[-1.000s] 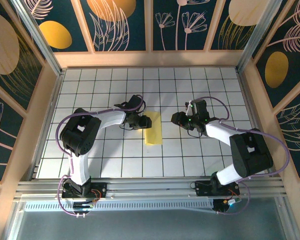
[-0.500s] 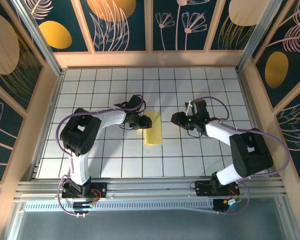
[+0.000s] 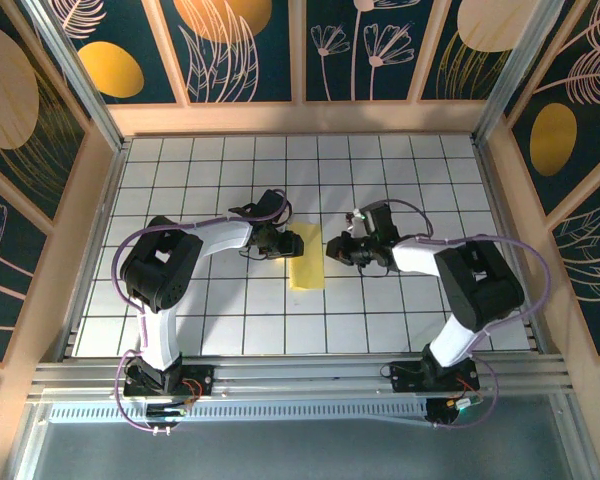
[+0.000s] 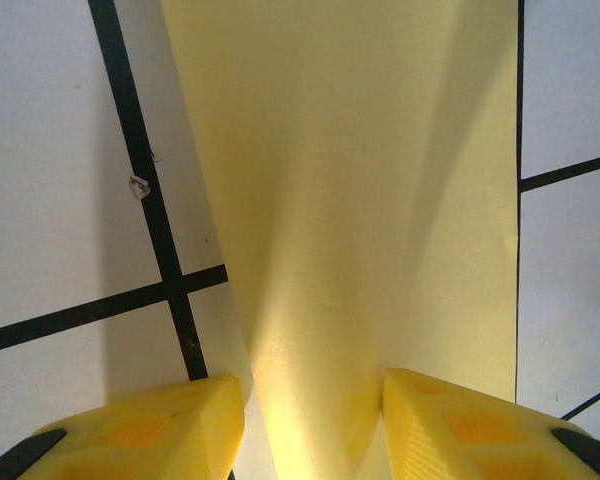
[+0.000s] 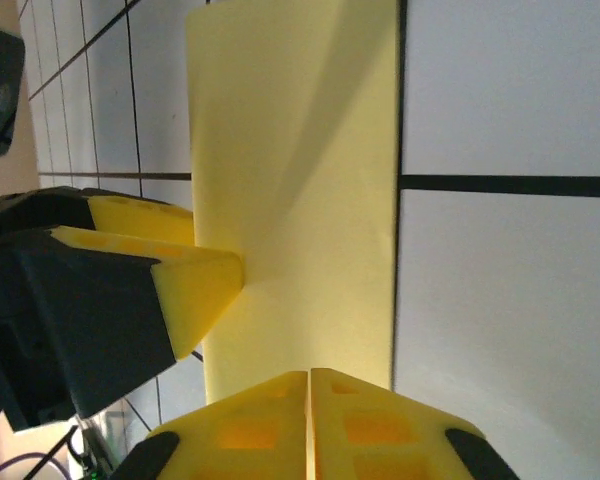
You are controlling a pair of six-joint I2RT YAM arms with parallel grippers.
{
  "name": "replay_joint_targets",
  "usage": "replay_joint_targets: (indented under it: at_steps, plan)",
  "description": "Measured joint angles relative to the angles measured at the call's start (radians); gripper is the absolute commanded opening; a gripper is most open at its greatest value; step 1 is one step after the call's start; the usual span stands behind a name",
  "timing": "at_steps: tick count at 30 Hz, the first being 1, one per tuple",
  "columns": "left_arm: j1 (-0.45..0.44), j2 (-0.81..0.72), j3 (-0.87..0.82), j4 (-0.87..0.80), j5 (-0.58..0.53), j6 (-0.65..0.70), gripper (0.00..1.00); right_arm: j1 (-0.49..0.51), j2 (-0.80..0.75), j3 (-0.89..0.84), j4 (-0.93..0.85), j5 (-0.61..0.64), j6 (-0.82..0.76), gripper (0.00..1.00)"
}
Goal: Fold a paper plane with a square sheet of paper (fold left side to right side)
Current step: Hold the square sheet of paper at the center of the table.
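Note:
The yellow square sheet of paper (image 3: 307,262) lies on the white grid table as a narrow strip, doubled over lengthwise. A paper plane is out of view. My left gripper (image 3: 284,243) sits at the strip's left edge, jaws apart. In the left wrist view its fingers (image 4: 140,430) straddle a raised hump of the paper (image 4: 360,180). My right gripper (image 3: 331,250) is at the strip's right edge, shut. In the right wrist view its joined fingertips (image 5: 310,400) hover over the paper's (image 5: 300,170) near edge with nothing between them. The left gripper's finger (image 5: 195,275) touches the strip's far side.
The white grid table (image 3: 220,170) is fenced by wooden walls (image 3: 300,117) with dark painted panels. An aluminium rail (image 3: 300,375) carrying both arm bases runs along the near edge. Both forearms reach inward toward the centre.
My right gripper has shut and moved left, up to the paper's right edge. The left gripper and the paper have stayed put.

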Motion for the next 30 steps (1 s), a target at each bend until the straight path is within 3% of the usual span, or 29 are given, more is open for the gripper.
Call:
replay_joint_targets:
  at_steps: [3,19,30]
  plan:
    - [0.0,0.0,0.0,0.0,-0.001,0.0,0.44,0.025,0.043,0.02,0.024,-0.018,0.02,0.0]
    - [-0.007,-0.001,0.004,-0.006,-0.021,-0.001,0.45,0.05,0.142,0.063,0.015,0.003,0.021,0.02]
    - [-0.033,-0.043,-0.025,0.026,-0.089,-0.019,0.56,0.052,0.142,0.064,0.007,0.015,0.018,0.02]
